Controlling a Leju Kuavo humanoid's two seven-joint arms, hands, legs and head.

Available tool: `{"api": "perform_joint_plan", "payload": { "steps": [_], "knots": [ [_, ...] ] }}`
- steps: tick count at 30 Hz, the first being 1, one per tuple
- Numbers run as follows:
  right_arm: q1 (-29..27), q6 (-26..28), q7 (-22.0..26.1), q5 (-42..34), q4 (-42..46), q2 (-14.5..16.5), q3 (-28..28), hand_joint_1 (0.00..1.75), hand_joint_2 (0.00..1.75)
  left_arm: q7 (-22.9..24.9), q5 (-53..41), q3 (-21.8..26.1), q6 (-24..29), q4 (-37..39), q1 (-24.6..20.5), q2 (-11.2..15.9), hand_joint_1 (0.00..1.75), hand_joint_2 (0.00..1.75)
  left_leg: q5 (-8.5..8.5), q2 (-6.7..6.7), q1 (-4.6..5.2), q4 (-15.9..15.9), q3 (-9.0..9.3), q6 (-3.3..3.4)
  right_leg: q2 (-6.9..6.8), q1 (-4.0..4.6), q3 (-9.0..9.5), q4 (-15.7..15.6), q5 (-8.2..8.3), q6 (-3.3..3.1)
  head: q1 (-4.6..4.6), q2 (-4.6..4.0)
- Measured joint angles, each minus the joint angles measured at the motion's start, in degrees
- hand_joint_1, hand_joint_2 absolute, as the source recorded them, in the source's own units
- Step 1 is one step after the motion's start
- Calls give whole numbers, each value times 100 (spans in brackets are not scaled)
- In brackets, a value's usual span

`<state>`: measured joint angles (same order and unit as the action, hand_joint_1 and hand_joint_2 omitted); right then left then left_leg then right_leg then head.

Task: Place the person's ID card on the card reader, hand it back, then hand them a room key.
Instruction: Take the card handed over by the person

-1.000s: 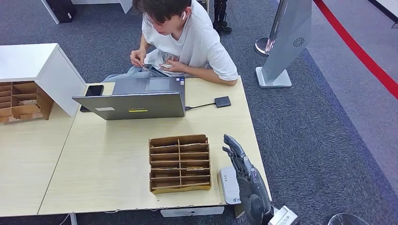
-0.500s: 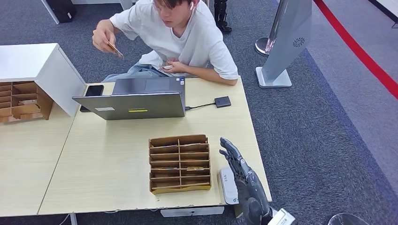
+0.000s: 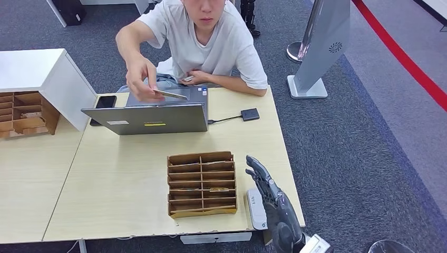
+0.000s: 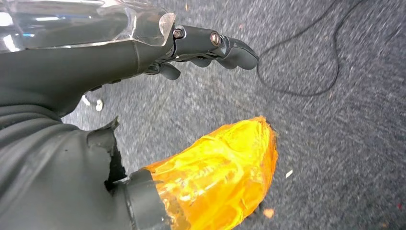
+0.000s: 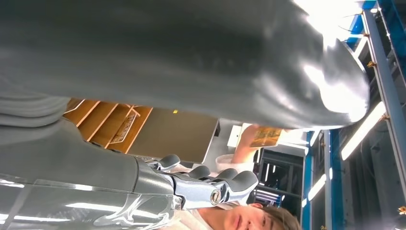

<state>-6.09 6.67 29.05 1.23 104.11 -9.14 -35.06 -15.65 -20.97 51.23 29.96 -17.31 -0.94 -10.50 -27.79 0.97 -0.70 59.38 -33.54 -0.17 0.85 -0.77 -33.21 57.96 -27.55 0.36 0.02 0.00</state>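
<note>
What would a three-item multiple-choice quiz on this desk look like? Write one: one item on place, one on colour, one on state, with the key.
1. Where is the card reader?
A. On the laptop
B. At the table's near edge, beside the wooden organizer
C. On the floor

2. What colour is the phone beside the laptop?
A. Black
B. Red
C. White

3. What is the robot's right hand doing?
A. Holding a key
B. Pressing the laptop
C. Raised open over the reader, holding nothing

Key: 1 B, the reader sits right of the wooden organizer. 2 A, the phone is dark. 3 C, its fingers are spread and the person's hand holds the ID card.
</note>
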Motion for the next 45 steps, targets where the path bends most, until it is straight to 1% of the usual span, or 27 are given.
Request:
{"api": "perform_joint_plan", "payload": {
  "steps": [2,6,8,14,18,24,26,31,33,40,43,44,45],
  "knots": [
    [2,15,0,18,-1,0,12,0,0,27,-67,0,57,0,-4,1,0,0,0,0,0,0,0,0,0,0,0,0,0,0,1,0],
    [56,140,-39,256,3,0,33,0,175,52,-163,0,79,0,-11,-1,0,0,0,0,0,0,-1,0,0,0,0,0,0,0,-1,0],
    [155,288,-162,585,16,0,32,0,175,55,-235,0,62,0,-16,-2,0,0,0,-1,0,0,0,0,1,0,1,0,0,0,-1,0],
    [817,802,-926,2215,34,0,-13,0,175,127,-443,0,-78,0,-26,1,0,0,5,-3,0,0,3,0,3,0,4,1,4,0,0,0],
    [1430,952,-1542,3328,2,0,-143,0,175,188,-564,0,-195,0,-42,3,0,0,8,-2,0,0,4,0,4,0,4,1,6,1,0,0],
    [2094,1145,-2231,4564,-192,5,-352,0,175,246,-740,0,-337,0,-61,7,0,0,8,0,0,0,3,0,3,0,5,2,6,1,0,0],
    [2232,1187,-2361,4814,-267,11,-398,0,175,264,-775,0,-361,0,-67,10,0,0,8,1,0,1,3,0,2,0,5,2,6,1,1,0],
    [2401,1218,-2433,4932,-374,17,-473,0,175,274,-790,0,-372,0,-74,22,0,0,8,2,0,0,2,0,1,0,4,2,5,1,0,0],
    [2440,1239,-2512,5100,-410,24,-491,0,175,278,-811,0,-377,0,-77,27,0,0,8,2,0,0,2,0,1,0,4,2,5,1,0,0],
    [2592,1368,-3106,6376,-585,39,-576,0,175,357,-965,1,-443,0,-90,31,0,0,8,2,0,0,2,0,0,0,5,2,6,1,0,0],
    [2634,1416,-3289,6771,-652,44,-613,0,175,385,-1015,4,-465,0,-93,31,0,0,8,2,0,1,2,0,0,0,4,2,6,1,-1,0],
    [2641,1427,-3329,6857,-669,45,-621,8,175,389,-1026,6,-473,0,-93,31,0,0,8,2,0,1,2,0,0,0,4,2,5,1,0,0],
    [2644,1434,-3359,6920,-684,45,-626,45,175,389,-1034,8,-478,0,-93,31,0,0,8,2,0,1,2,0,0,0,4,2,5,1,-1,0]
  ]
}}
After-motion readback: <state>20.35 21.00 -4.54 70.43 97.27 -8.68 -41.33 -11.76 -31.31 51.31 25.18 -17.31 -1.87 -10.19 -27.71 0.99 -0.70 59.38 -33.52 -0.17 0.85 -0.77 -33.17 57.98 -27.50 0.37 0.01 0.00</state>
